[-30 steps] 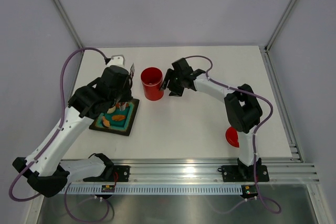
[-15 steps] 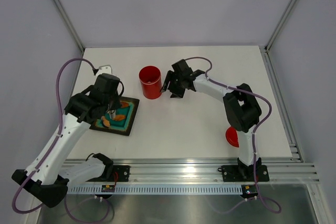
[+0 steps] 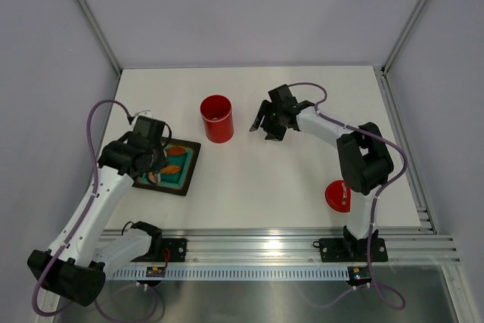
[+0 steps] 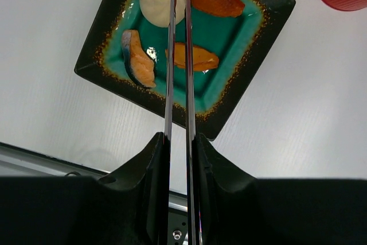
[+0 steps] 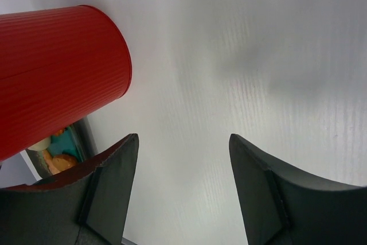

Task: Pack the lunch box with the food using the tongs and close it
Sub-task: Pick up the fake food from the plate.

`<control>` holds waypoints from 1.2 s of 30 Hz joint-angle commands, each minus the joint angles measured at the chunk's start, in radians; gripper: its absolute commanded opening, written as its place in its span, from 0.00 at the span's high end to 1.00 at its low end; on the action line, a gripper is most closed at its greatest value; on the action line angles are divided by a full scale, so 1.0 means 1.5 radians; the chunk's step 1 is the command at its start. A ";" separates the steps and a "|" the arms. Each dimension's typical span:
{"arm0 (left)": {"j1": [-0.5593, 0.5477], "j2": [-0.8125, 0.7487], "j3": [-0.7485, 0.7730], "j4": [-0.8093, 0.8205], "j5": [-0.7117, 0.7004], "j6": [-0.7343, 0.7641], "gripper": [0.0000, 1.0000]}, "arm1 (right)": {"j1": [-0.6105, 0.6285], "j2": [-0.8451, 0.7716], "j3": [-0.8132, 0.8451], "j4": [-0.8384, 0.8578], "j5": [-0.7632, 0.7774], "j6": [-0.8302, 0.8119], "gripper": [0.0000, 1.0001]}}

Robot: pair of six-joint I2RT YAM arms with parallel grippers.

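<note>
Tongs [image 4: 171, 55] shifted left, R gripper [image 3: 265, 128] off lunch box [image 3: 217, 122]

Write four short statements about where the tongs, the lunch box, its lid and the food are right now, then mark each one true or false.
1. The left tool grips the tongs, which reach over the tray. True.
2. The lid sits on the lunch box. False: the lid lies apart on the table, and the lunch box stands open.
3. The right tool is clamped on the lunch box. False: it is open and beside the box, not touching it.
4. A white ball lies on the tray with orange pieces. True.
</note>
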 commanded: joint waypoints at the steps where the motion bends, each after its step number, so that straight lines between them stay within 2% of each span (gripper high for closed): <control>1: 0.008 -0.003 -0.014 0.021 0.036 -0.002 0.73 | 0.008 -0.057 -0.017 0.000 0.017 -0.017 0.27; 5: 0.007 -0.015 -0.021 0.017 0.063 -0.021 0.72 | 0.008 -0.081 -0.040 0.001 0.019 -0.020 0.27; 15: 0.008 -0.048 -0.041 -0.054 0.096 -0.035 0.61 | 0.008 -0.128 -0.058 0.002 -0.001 -0.020 0.23; 23: 0.007 -0.076 -0.071 -0.063 0.101 -0.106 0.61 | 0.008 -0.142 -0.041 -0.003 -0.002 -0.026 0.23; 26: 0.006 -0.080 -0.076 -0.066 0.087 -0.159 0.61 | 0.008 -0.141 -0.050 0.002 -0.007 -0.021 0.22; 36: 0.007 -0.122 -0.082 -0.093 0.055 -0.233 0.61 | 0.008 -0.142 -0.062 0.009 -0.012 -0.020 0.22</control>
